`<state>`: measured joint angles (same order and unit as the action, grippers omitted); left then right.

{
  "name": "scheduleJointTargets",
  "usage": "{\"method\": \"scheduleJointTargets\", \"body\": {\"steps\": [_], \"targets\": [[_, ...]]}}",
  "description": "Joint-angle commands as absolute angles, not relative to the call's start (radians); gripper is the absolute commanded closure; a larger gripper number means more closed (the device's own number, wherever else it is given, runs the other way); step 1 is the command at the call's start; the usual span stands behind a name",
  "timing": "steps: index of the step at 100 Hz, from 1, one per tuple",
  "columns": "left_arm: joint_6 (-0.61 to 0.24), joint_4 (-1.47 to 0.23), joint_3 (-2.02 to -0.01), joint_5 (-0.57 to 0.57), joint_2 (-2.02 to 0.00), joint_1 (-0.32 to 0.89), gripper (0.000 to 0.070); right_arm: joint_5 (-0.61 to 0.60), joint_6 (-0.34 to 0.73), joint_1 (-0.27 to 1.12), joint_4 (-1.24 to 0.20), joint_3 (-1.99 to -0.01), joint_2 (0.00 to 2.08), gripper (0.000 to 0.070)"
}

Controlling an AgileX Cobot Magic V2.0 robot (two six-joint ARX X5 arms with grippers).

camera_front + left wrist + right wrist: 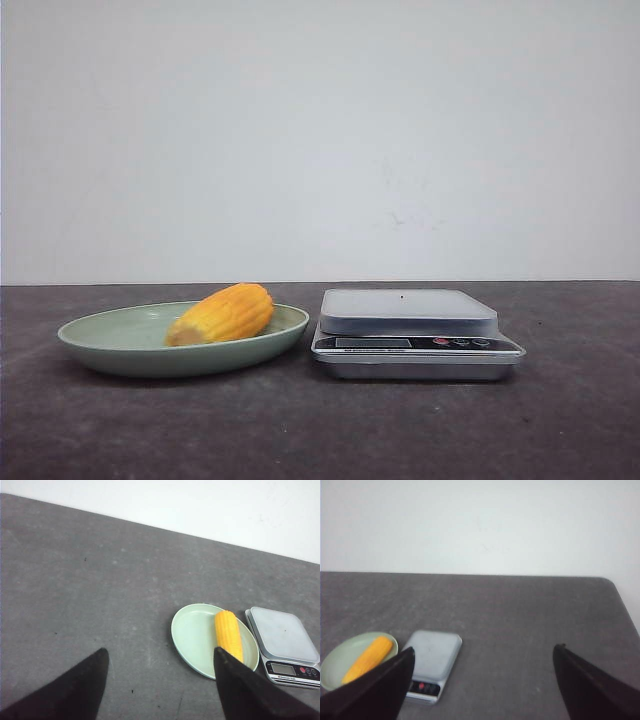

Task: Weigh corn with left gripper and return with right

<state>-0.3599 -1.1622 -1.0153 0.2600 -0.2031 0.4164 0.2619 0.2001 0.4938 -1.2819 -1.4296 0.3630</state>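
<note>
The corn (222,314) is a short yellow-orange cob lying on its side in a pale green plate (110,335); it also shows as corn (228,634) and corn (368,658) in the wrist views. To the plate's right stands a silver kitchen scale (410,328) with nothing on its platform. My left gripper (161,655) hangs open high above the table, well back from the plate (192,635), with nothing between its fingers. My right gripper (484,652) is open too, high over bare table to the right of the scale (432,661). Neither gripper shows in the front view.
The dark grey table (560,420) runs back to a white wall (320,140). Its rounded far right corner (609,581) shows in the right wrist view.
</note>
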Motion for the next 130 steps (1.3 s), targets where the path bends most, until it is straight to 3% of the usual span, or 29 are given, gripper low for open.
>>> {"method": "scheduleJointTargets", "body": {"steps": [1, 21, 27, 32, 37, 38, 42, 54, 130], "targets": [[-0.352, -1.129, -1.010, 0.250, -0.201, 0.419, 0.0305, 0.253, 0.211, 0.492, -1.278, -1.407, 0.337, 0.0140], [-0.349, -1.016, -0.916, 0.208, -0.199, 0.419, 0.0307, 0.185, 0.191, 0.459, -1.200, -1.197, 0.234, 0.0141], [-0.344, -0.986, -0.890, 0.208, -0.198, 0.419, 0.0320, 0.155, 0.191, 0.446, -1.141, -1.119, 0.205, 0.0178], [-0.340, -0.967, -0.875, 0.208, -0.198, 0.419, 0.0423, 0.145, 0.199, 0.438, -1.093, -1.059, 0.184, 0.0324], [-0.328, -0.951, -0.866, 0.208, -0.198, 0.419, 0.0685, 0.146, 0.206, 0.433, -1.063, -1.007, 0.170, 0.0635], [-0.326, -0.949, -0.865, 0.208, -0.199, 0.419, 0.0700, 0.146, 0.206, 0.432, -1.055, -0.998, 0.168, 0.0700], [-0.324, -0.940, -0.865, 0.209, -0.198, 0.419, 0.0690, 0.147, 0.211, 0.431, -1.030, -0.963, 0.160, 0.0673], [-0.326, -0.913, -0.865, 0.209, -0.199, 0.419, 0.0700, 0.138, 0.240, 0.429, -0.978, -0.903, 0.154, 0.0690], [-0.329, -0.926, -0.865, 0.209, -0.199, 0.419, 0.0700, 0.132, 0.251, 0.429, -0.972, -0.902, 0.154, 0.0690]]}}
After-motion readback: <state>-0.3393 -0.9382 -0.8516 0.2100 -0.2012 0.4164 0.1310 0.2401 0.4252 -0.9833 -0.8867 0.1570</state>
